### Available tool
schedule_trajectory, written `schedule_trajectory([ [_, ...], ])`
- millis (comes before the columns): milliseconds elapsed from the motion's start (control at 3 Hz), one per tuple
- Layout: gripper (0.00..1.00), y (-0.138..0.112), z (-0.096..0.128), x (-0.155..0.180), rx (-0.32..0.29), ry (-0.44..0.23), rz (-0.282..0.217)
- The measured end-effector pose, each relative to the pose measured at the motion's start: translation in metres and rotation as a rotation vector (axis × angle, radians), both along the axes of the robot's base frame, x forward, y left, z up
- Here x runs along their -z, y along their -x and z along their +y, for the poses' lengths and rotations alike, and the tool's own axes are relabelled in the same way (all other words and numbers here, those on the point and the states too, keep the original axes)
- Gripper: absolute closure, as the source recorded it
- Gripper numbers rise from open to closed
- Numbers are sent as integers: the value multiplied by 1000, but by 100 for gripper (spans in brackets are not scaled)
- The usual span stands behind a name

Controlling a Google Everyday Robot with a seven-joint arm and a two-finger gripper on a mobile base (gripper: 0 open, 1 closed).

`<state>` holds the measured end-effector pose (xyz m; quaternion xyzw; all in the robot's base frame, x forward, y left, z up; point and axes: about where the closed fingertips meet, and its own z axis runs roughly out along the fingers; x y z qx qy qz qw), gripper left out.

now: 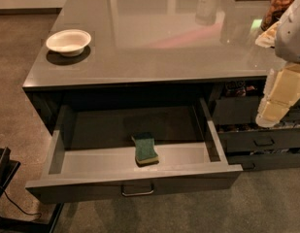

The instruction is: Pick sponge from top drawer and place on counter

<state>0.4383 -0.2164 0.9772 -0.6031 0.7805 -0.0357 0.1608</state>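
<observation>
**Open drawer with a sponge inside, robot gripper off to the right**

A dark cabinet island fills the view. Its glossy grey-brown counter takes up the upper half, from 9 o'clock round to 3 o'clock. Below it, the top drawer is pulled well out toward 6 o'clock, showing a lighter grey inside and a small silver bar handle on its front.

The sponge lies flat on the drawer floor, at about 6 o'clock from the middle of the view. Its dark green face is up, with a yellow edge showing beneath. It sits just beside the drawer's front wall, slightly right of the drawer's centre.

The gripper hangs at 3 o'clock, cream-coloured under a white arm. It is in front of the narrower dark drawers and well apart from the sponge. It carries nothing; it is set wide open.

A white bowl rests on the counter at 10 o'clock, near the left corner. A jar stands at 2 o'clock.
</observation>
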Motion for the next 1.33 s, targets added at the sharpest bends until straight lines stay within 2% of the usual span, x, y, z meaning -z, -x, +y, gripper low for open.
schedule_trajectory([
  [333,0,0,0,0,0,0,0],
  [667,19,0,0,0,0,0,0],
  [1000,42,-15,7,13,-1,-38,-28],
  [1333,66,-45,27,45,-26,-106,-52],
])
